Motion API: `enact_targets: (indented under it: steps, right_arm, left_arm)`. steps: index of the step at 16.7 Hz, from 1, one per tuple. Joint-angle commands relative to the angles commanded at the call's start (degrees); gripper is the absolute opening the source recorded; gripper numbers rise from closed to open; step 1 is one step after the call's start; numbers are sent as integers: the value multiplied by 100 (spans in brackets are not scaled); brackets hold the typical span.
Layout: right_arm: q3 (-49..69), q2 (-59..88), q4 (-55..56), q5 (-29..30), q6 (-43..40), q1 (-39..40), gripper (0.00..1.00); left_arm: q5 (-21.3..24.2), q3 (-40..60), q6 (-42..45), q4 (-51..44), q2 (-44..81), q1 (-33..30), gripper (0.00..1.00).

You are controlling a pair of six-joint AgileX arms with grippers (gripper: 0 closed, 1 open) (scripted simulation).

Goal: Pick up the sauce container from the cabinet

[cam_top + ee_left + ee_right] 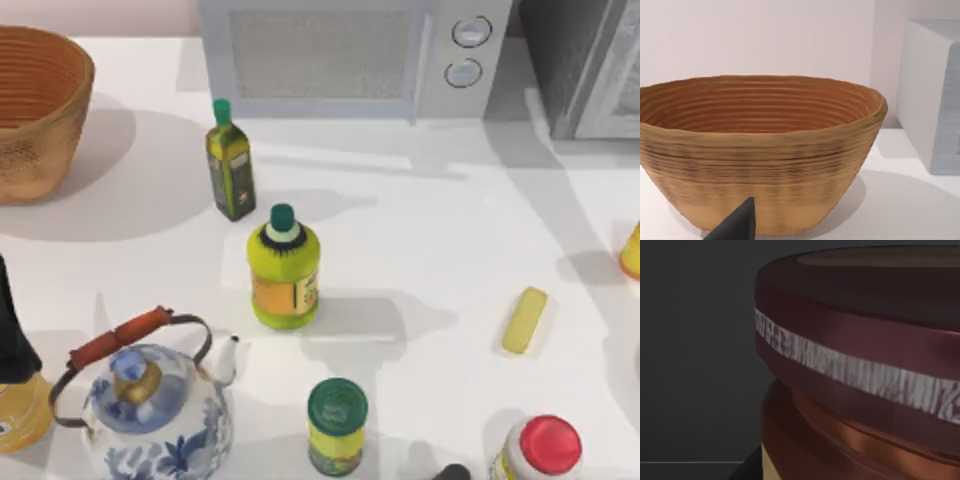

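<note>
Right wrist view: sauce container [860, 365] close up, dark cabinet [695, 340] wall behind

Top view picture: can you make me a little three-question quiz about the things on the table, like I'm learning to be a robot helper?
1. True or false: the pale boxy microwave has two round knobs.
2. Which stands nearest the blue-and-white porcelain kettle? A) the green-lidded yellow jar B) the woven basket C) the flat yellow bar
3. Fill in: the white plastic bottle has a ___ cap.

Key: 1 true; 2 A; 3 red.
</note>
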Motion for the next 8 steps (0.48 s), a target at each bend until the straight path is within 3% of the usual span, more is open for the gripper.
enact_targets:
  steps: [8]
  right_arm:
    - [-546,-1450,-939,716,-4,738,0]
  left_arm:
    - [0,0,0,0,0,0,100]
